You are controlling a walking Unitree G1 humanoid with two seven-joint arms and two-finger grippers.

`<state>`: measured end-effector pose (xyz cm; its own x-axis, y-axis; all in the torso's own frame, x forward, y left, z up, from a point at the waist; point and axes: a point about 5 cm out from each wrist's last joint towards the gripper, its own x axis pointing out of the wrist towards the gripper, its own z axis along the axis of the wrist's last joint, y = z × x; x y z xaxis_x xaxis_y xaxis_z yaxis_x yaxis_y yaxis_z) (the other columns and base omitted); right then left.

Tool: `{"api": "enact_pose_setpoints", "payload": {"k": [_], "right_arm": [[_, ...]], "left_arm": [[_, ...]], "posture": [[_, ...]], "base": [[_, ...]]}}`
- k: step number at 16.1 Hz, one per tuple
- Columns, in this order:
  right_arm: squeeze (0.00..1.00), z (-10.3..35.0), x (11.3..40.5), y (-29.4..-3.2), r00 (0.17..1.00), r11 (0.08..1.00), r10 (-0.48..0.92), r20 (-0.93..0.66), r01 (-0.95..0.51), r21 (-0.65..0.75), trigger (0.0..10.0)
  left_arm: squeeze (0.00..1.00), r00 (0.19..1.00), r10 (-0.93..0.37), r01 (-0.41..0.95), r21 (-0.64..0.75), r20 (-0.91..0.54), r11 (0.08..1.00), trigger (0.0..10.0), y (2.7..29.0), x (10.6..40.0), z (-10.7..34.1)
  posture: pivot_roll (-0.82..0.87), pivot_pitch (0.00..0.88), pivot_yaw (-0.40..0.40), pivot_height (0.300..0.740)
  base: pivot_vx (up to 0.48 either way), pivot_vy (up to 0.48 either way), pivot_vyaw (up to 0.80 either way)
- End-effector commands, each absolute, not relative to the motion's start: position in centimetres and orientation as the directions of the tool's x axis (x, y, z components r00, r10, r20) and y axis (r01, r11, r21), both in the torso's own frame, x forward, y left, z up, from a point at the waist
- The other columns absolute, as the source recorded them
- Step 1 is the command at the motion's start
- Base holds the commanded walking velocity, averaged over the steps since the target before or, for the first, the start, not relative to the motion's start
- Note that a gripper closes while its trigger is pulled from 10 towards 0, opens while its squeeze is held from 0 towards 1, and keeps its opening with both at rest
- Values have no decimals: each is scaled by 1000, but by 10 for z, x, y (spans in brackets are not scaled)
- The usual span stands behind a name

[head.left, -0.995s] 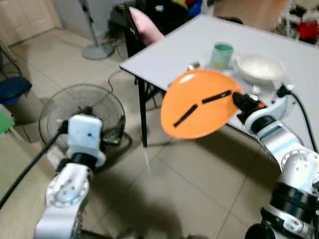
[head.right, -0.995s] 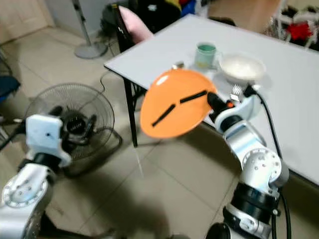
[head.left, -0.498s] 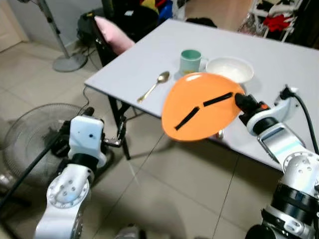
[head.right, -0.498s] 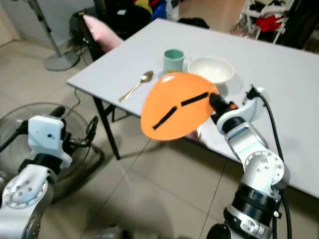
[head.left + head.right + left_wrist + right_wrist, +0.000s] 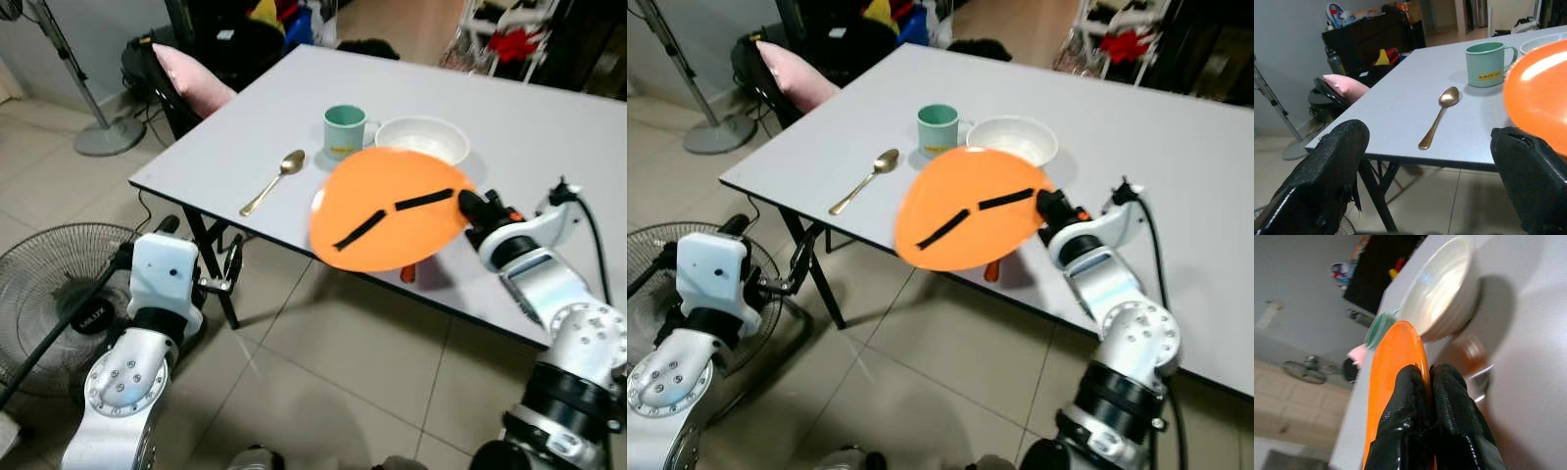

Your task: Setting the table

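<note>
My right gripper [image 5: 345,238] is shut on the rim of an orange plate [image 5: 392,209], one black finger lying across its top. The plate hangs slightly tilted over the near edge of the grey table [image 5: 549,127], just in front of a white bowl [image 5: 423,140]. In the right wrist view the fingertips [image 5: 1420,377] pinch the plate [image 5: 1391,377] beside the bowl [image 5: 1442,293]. A teal mug [image 5: 343,130] and a gold spoon [image 5: 274,181] sit left of the bowl. My left gripper [image 5: 201,245] is open and empty, low by the table's corner.
A small orange-red object [image 5: 408,273] pokes out under the plate at the table edge. A floor fan [image 5: 59,284] stands at my left. A dark chair with a pink cushion [image 5: 191,73] is at the table's far left corner, and clutter lies behind it.
The camera has come closer to the table and turned towards it. The plate, still in my right gripper, now sits lower and flatter over the table edge. My left arm is moving too, at the same height.
</note>
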<state>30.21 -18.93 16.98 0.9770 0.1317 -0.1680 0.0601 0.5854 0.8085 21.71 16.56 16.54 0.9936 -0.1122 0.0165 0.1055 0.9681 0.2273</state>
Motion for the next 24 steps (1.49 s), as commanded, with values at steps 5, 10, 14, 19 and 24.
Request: {"api": "enact_pose_setpoints", "payload": {"k": [5,10,14,19,24], "right_arm": [[0,178,312,-172,974,506,197,-112,-3,863,10000],[0,152,344,-143,957,433,200,-211,107,895,10000],[0,142,363,-129,945,397,194,-265,171,902,10000],[0,131,381,-124,937,339,110,-330,277,899,10000],[0,129,389,-115,936,360,69,-345,299,884,10000]], "left_arm": [[0,990,-143,138,242,6,961,10000,168,215,169],[0,981,-193,189,253,-9,949,10000,168,216,170],[0,977,-211,208,257,-16,944,10000,168,214,171],[0,948,-315,317,237,-49,918,10000,159,209,172],[0,931,-359,365,225,-68,903,10000,153,204,171]], "posture": [[-13,38,49,740],[-4,49,65,740],[16,62,64,740],[29,88,72,740],[35,107,73,740]], "base": [[0,0,0],[0,0,0],[0,0,0],[0,0,0],[0,0,0]]}}
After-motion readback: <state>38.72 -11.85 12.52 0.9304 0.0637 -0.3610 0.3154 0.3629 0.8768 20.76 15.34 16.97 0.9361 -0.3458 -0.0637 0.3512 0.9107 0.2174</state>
